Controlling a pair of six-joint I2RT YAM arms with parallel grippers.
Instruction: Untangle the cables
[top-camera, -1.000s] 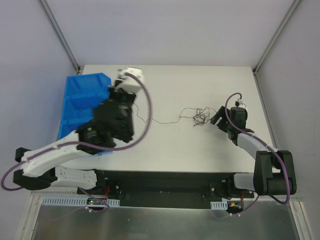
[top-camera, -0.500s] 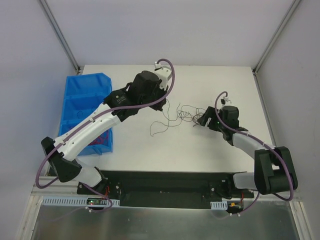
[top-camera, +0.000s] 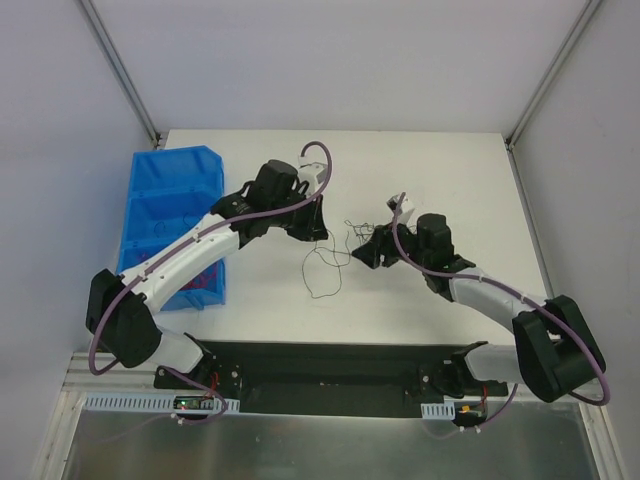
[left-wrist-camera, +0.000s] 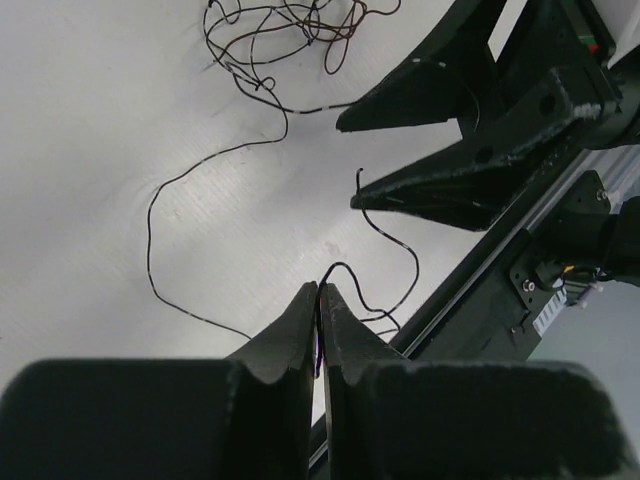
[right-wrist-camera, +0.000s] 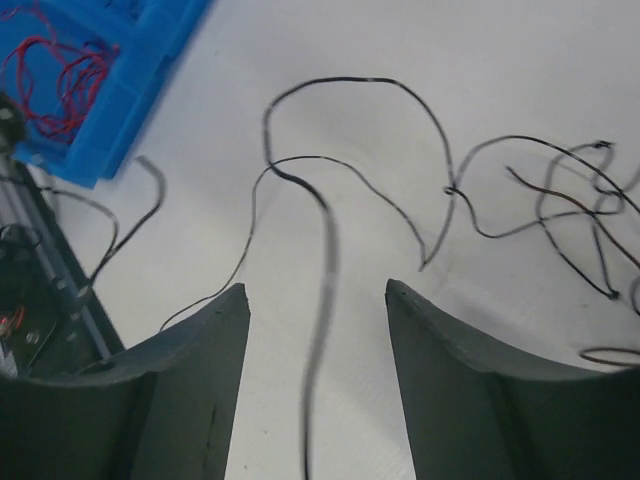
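The left gripper (left-wrist-camera: 318, 292) has swung from above the blue bin (top-camera: 158, 180) at the tabletop's left edge to the tabletop's middle. The right gripper (right-wrist-camera: 315, 290) has advanced from near the right edge toward it, jaws narrower. The cables (left-wrist-camera: 149, 240), formerly strung out, now lie slack, looping toward the near edge.

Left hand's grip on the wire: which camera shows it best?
Left wrist: the left hand is shut on a thin dark wire pinched at its tips. Top external shows the hand small, the pinch hidden. Right wrist shows only loose strands, not the hand.
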